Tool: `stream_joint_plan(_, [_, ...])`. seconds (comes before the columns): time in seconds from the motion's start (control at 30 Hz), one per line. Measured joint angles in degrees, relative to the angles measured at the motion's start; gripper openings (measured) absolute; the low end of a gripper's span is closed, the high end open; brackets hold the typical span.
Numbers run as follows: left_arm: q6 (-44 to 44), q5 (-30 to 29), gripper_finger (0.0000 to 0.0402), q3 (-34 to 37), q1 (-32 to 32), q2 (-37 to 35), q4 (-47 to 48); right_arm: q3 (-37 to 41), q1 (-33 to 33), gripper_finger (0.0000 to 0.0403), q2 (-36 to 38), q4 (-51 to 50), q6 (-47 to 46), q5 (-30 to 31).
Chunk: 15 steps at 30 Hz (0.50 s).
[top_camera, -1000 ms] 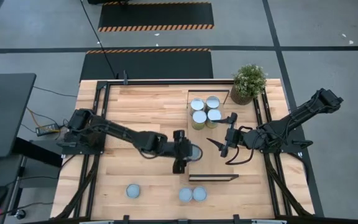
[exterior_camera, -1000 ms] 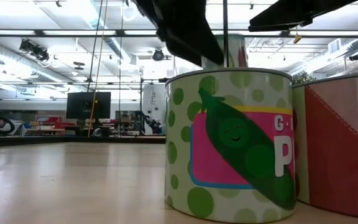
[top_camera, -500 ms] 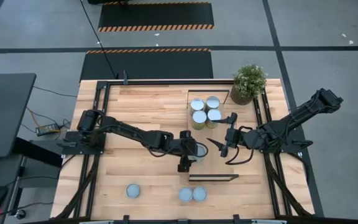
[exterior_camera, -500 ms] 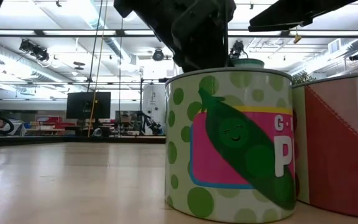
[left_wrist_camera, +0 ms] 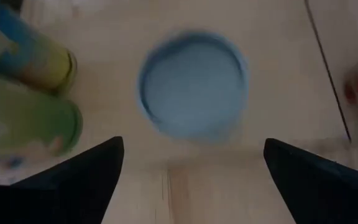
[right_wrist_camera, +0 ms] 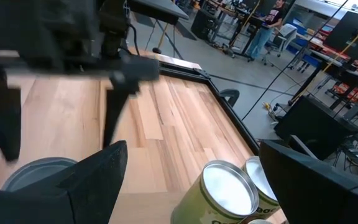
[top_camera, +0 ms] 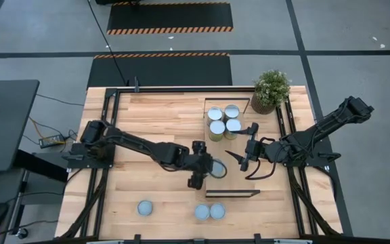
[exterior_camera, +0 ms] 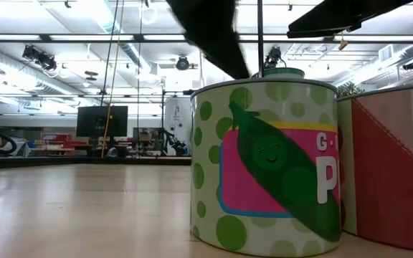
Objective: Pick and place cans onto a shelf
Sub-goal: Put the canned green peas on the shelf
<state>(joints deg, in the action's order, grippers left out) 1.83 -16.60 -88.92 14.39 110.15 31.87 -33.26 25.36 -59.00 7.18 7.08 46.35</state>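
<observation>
A can with a pale blue top [top_camera: 217, 167] stands upright on its base on the light-wood shelf [top_camera: 239, 179], near its near end. My left gripper [top_camera: 202, 171] hovers just above and to the left of it, open. In the left wrist view the can [left_wrist_camera: 191, 84] shows ahead of the gripper [left_wrist_camera: 191, 180], touched by neither finger. Several more cans [top_camera: 223, 119] stand grouped at the shelf's far end. Three cans [top_camera: 144, 207] [top_camera: 202, 212] [top_camera: 217, 211] stand on the table near its near edge. My right gripper [top_camera: 244, 157] waits open and empty over the shelf's right side.
A potted plant [top_camera: 271, 90] stands at the table's far right corner. In the low view a green pea-print can [exterior_camera: 264, 165] and a red one [exterior_camera: 386, 172] fill the foreground. Bare wood lies left of the shelf [top_camera: 147, 122].
My left gripper has gone toward the table's right edge with the blue-topped can, then drawn back left and up. The can now stands on the shelf, a little right of where it was.
</observation>
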Motion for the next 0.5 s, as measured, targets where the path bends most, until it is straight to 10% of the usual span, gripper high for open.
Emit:
stream_joint_plan(0.23, [-8.92, -2.01, 0.0392, -6.07, 5.64, -1.11, 17.95, 0.0, 0.0, 0.0373, 0.0, -0.77, -0.95, -0.02])
stream_joint_plan(0.5, [-25.72, 3.42, 0.0391, -0.07, 13.78, -1.42, 17.47, 0.0, 0.0, 0.0373, 0.0, -0.91, -0.97, 0.0])
